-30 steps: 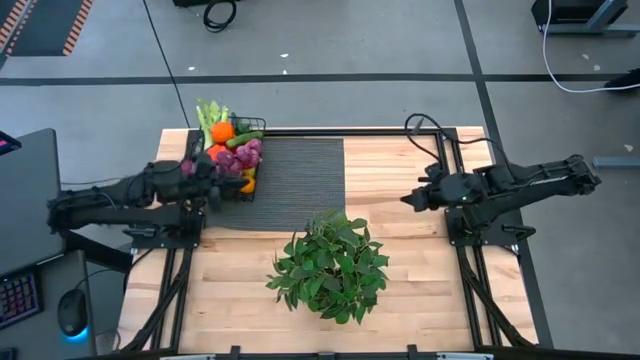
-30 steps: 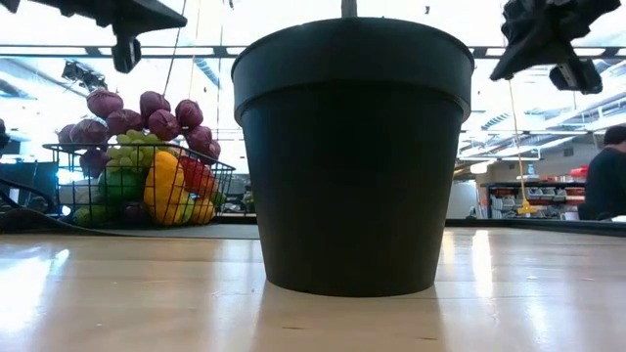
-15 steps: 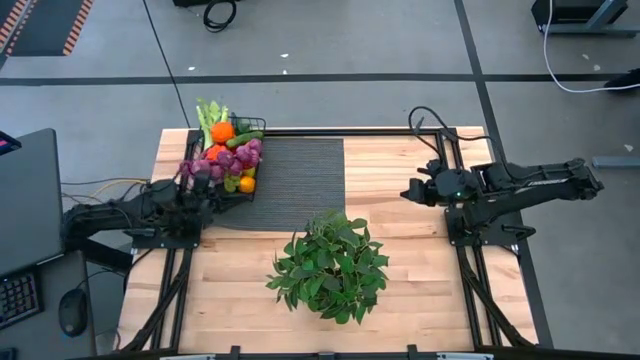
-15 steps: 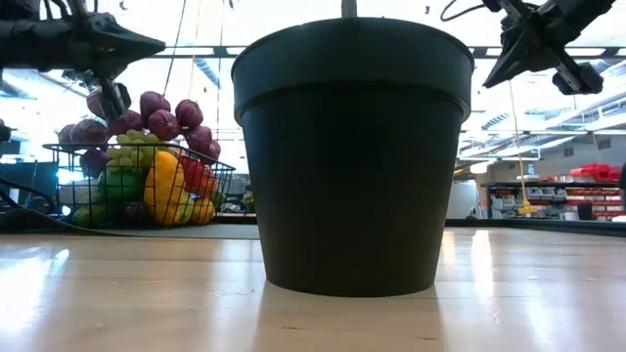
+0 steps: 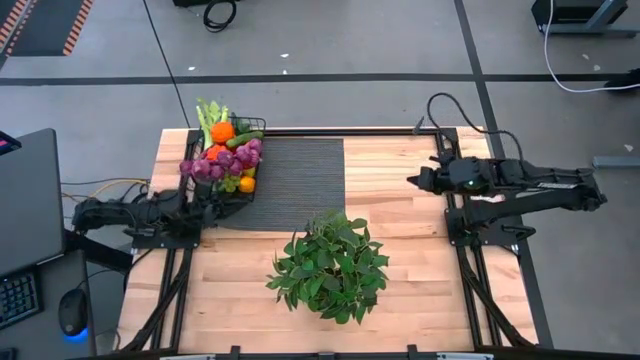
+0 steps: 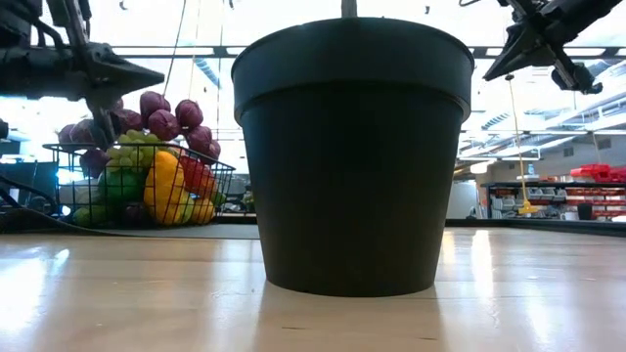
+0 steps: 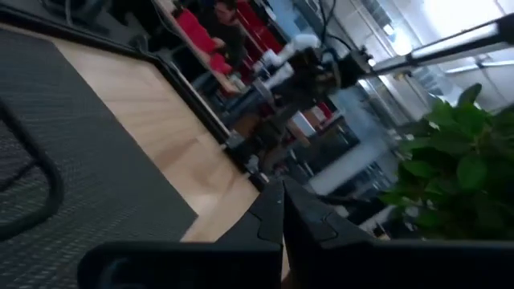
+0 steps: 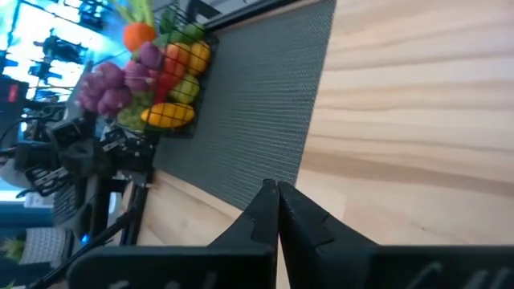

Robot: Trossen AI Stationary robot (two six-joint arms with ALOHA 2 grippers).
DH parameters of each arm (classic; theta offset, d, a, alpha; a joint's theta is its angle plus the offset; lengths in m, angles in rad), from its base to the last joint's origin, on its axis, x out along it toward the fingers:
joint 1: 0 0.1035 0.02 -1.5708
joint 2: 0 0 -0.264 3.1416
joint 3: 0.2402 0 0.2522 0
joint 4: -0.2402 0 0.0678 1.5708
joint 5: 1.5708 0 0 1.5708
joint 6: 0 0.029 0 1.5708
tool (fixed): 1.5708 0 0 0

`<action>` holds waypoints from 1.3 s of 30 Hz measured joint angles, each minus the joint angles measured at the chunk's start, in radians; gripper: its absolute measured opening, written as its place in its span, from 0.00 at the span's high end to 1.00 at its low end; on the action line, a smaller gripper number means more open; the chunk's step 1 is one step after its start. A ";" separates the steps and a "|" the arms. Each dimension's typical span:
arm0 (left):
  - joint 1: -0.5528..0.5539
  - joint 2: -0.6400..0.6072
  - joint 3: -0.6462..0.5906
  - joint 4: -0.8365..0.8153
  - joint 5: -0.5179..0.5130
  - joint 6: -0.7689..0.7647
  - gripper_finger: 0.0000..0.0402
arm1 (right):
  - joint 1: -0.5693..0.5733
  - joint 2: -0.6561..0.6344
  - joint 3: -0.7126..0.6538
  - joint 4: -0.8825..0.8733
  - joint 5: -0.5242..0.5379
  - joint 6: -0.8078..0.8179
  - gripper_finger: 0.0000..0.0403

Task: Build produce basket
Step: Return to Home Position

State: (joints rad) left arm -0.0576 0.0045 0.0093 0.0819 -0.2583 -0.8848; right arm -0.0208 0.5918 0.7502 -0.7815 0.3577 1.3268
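The black wire basket [image 5: 236, 187] stands with its bottom on the left end of the dark ribbed mat [image 5: 298, 170]. It is heaped with produce [image 5: 228, 155]: purple bulbs [image 6: 161, 112], green grapes, an orange, celery, and a yellow and a red pepper [image 8: 170, 112]. My left gripper [image 5: 216, 204] is shut and level at the basket's near right corner, apart from it; its tip [image 6: 159, 75] shows in front of the bulbs. My right gripper [image 5: 410, 181] is shut above the table's right side, slanting down toward the mat [image 8: 271, 186]. Neither one carries anything.
A bushy green plant [image 5: 330, 265] in a big black pot [image 6: 352, 156] stands at the table's near middle and hides much of the low view. Bare wood lies right of the mat [image 5: 400, 165]. People show beyond the table [image 7: 197, 36].
My left gripper has sunk from high above the basket's near right side to the level of the heaped produce, drawing back a little toward the table's left edge and rolling somewhat. My right gripper has swung a little toward the far edge. Both stayed shut; basket and produce kept still.
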 joint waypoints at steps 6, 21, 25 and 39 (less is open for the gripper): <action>-0.034 0.001 0.000 -0.003 -0.070 -0.003 0.99 | 0.002 -0.102 -0.028 -0.049 0.027 -0.046 0.98; -0.033 0.002 0.001 -0.021 -0.070 0.563 0.98 | 0.071 -0.372 -0.659 0.696 0.042 -0.541 0.98; -0.033 0.002 0.001 -0.022 -0.072 0.903 0.97 | 0.069 -0.345 -0.700 0.733 -0.047 -0.724 0.97; -0.030 0.002 -0.001 0.012 -0.081 0.968 0.97 | 0.071 -0.244 -0.701 0.707 -0.090 -1.072 0.97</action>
State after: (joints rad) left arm -0.0875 0.0063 0.0082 0.0939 -0.3394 0.0830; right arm 0.0503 0.3477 0.0494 -0.0742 0.2672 0.2546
